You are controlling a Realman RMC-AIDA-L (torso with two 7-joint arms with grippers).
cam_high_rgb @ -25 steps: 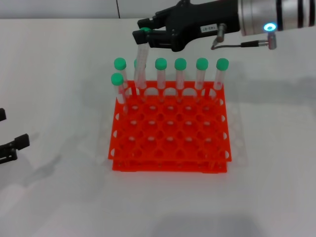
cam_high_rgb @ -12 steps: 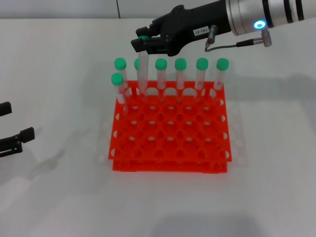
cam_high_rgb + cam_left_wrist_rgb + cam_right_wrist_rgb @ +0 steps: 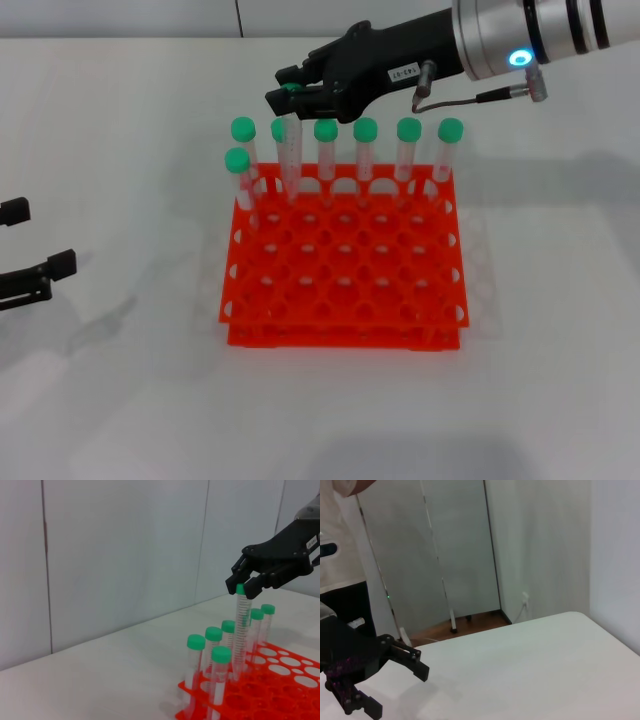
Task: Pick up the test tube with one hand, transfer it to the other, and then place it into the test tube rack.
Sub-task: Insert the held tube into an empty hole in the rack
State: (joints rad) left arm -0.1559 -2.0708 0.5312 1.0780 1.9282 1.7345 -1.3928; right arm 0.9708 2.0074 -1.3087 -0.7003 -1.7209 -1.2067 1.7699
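My right gripper [image 3: 288, 92], black with a white label on its wrist, is shut on the green cap of the test tube [image 3: 290, 150]. The tube hangs upright with its lower end just above a second-row hole of the orange test tube rack [image 3: 345, 290], beside another tube. The left wrist view shows the same grip [image 3: 241, 586] on the tube [image 3: 241, 625] above the rack [image 3: 280, 680]. My left gripper [image 3: 40, 238] is open and empty at the table's left edge. It also shows far off in the right wrist view [image 3: 399, 692].
Several other green-capped tubes [image 3: 365, 150] stand along the rack's back row, and one [image 3: 238, 180] stands in the second row at the left. The rack's front rows hold nothing. White table [image 3: 130, 400] surrounds the rack.
My right gripper has lowered the tube from tilted above the rack to upright with its lower end just above a hole. My left gripper has drifted slightly up and right.
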